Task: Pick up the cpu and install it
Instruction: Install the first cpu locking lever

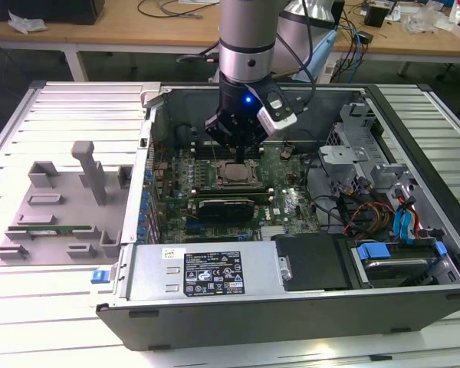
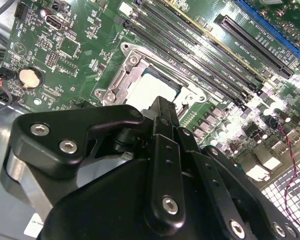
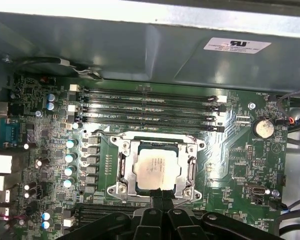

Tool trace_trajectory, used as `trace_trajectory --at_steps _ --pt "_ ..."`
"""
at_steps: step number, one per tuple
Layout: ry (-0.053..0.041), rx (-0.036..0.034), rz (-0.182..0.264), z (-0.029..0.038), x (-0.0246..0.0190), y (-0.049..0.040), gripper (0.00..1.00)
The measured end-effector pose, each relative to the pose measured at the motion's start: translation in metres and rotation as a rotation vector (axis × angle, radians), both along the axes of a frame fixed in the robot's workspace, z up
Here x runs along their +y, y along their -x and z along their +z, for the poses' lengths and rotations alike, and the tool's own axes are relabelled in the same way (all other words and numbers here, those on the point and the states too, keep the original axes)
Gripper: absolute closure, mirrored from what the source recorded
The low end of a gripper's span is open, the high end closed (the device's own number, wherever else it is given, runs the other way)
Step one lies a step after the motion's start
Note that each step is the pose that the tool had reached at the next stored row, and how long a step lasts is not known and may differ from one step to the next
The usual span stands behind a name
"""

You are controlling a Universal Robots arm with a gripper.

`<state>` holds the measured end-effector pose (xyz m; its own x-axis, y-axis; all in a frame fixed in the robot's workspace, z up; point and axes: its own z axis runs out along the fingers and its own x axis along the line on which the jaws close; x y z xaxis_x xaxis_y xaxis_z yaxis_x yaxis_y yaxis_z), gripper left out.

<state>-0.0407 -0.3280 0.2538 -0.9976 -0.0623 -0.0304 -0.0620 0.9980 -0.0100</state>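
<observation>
While your end effector (image 3: 160, 194) hangs just over the socket (image 3: 192, 170), its fingers are pressed together. Inside lies the cpu (image 3: 157, 167) — flat, by the fingertips.

Open from above inside the case (image 1: 291, 314), right down to the socket frame (image 3: 192, 170) around the cpu (image 3: 157, 167). Taken up straight over one edge of that chip by the gripper (image 3: 160, 194). Bordered on one side by low memory slots (image 3: 145, 107), on another by upright capacitors (image 3: 70, 157). Crowded toward the exterior view's right by a drive cage (image 1: 353, 138) and loose cables (image 1: 360, 215). Possibly tight beside the case wall. Roomier out on the tabletop (image 1: 77, 107).
</observation>
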Motion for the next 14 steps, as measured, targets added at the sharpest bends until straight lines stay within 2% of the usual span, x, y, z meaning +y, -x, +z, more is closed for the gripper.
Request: trace_trajectory --at_steps 6,9,14 --pt "0.0003 0.0002 0.0 0.0003 0.0 0.003 0.89" --pt "0.0003 0.0001 0.0 0.0002 0.0 0.0113 0.89" --pt "0.0003 0.0002 0.0 0.0014 0.0 0.0116 0.89"
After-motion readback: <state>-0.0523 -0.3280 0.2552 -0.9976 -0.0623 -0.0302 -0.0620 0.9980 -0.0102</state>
